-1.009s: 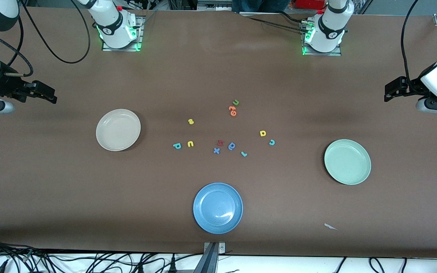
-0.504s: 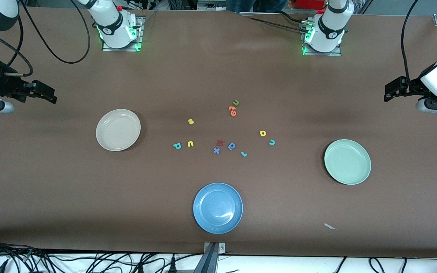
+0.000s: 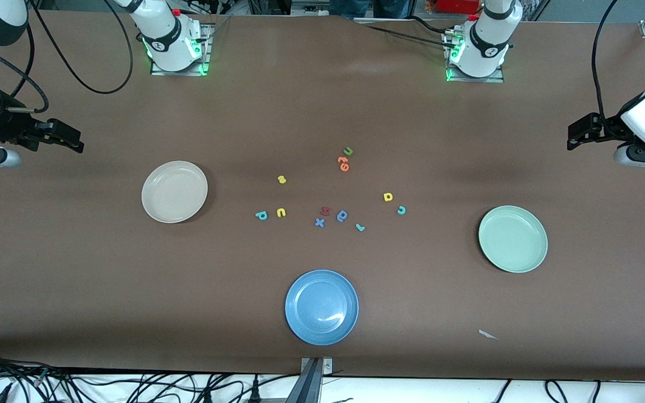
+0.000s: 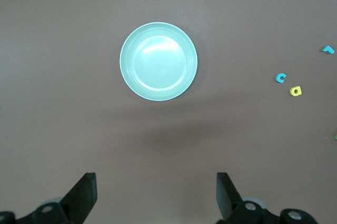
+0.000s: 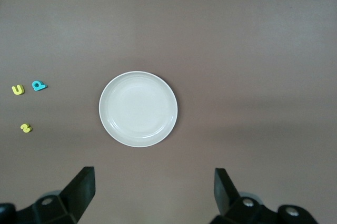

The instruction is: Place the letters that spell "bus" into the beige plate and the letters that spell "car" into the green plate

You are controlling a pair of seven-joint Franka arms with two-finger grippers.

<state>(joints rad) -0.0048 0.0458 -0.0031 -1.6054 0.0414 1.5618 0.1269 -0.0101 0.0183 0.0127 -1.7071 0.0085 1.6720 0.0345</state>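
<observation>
**Start Condition: Both Grippers Parked, No Letter Yet Picked**

The left gripper (image 4: 155,195) holds its jaws wide apart and empty, raised over bare tabletop at the left arm's end of the table. The round pale mint-green shallow plate (image 4: 158,61) lies ahead of those jaws, empty. The teal foam c (image 4: 281,78) and the boxy yellow foam a (image 4: 296,91) sit just beside each other, well off to one side of the jaws; the teal foam r (image 4: 328,50) lies farther out, at the edge of the wrist view.

The right gripper (image 5: 152,195) likewise holds its jaws wide apart and empty, raised at the right arm's end of the table. The round cream-beige shallow plate (image 5: 138,109) lies ahead of those jaws, empty. The teal foam b (image 5: 38,85), which reads as a p, and the yellow foam u (image 5: 18,90) lie side by side, well off to one side; the small yellow foam s (image 5: 25,128) lies near them.

Judged step: none of the sorting is done; both arms wait.

Next move, as a judgement: each arm must travel from its plate toward the central cluster, descend over one small flat letter and close squarely on it. The green foam u (image 3: 348,151), the orange letter (image 3: 344,163), the blue round letter (image 3: 342,215) and the round blue plate (image 3: 321,307) must be left alone.
</observation>
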